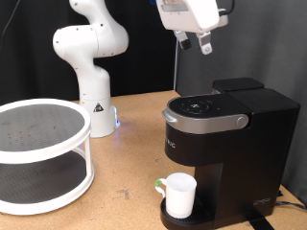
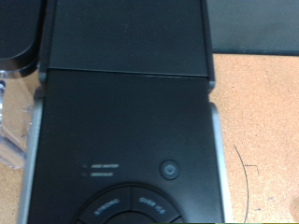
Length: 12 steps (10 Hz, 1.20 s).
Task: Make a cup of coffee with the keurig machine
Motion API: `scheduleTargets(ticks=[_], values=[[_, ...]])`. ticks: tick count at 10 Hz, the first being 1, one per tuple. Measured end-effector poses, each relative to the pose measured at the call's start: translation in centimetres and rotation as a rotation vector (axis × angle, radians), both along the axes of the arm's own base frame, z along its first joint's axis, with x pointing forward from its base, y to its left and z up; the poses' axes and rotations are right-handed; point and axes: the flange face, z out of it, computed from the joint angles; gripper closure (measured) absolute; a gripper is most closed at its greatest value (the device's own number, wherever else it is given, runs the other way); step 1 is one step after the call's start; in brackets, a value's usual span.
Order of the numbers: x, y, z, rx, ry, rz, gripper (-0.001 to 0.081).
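The black keurig machine (image 1: 223, 134) stands on the wooden table at the exterior view's right, its grey-silver lid handle (image 1: 203, 122) down and the lid closed. The white cup (image 1: 179, 195) stands upright on the drip plate under the spout. My gripper (image 1: 196, 42) hangs high above the machine's top, empty, with its two fingers apart. The wrist view looks straight down on the keurig machine's top (image 2: 126, 112), showing its round buttons (image 2: 168, 170); the fingers do not show there.
A white two-tier round rack (image 1: 38, 158) stands at the exterior view's left. The white arm base (image 1: 94, 105) is behind it. A black cable (image 1: 288, 199) runs off the machine's right side. Bare wooden table (image 1: 125, 163) lies between rack and machine.
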Motion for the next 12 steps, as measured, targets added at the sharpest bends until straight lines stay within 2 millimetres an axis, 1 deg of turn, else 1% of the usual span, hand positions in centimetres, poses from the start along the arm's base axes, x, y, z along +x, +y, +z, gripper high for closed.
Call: scheduleTargets(ticks=[2,5,9,10,11,12], values=[[1.8,0.2,-0.3,-0.020,0.015,0.010,0.0006],[3.2,0.1,-1.8,-0.083,-0.003,0.028,0.0006],[3.1,0.0,-4.2,-0.109,-0.022,0.076,0.0018],[3.0,0.0,-4.8,-0.114,-0.027,0.082,0.0186],[2.8,0.0,-5.6,-0.118,-0.023,0.086,0.0186],[2.6,0.2,-6.3,-0.121,-0.015,0.089,0.0382]])
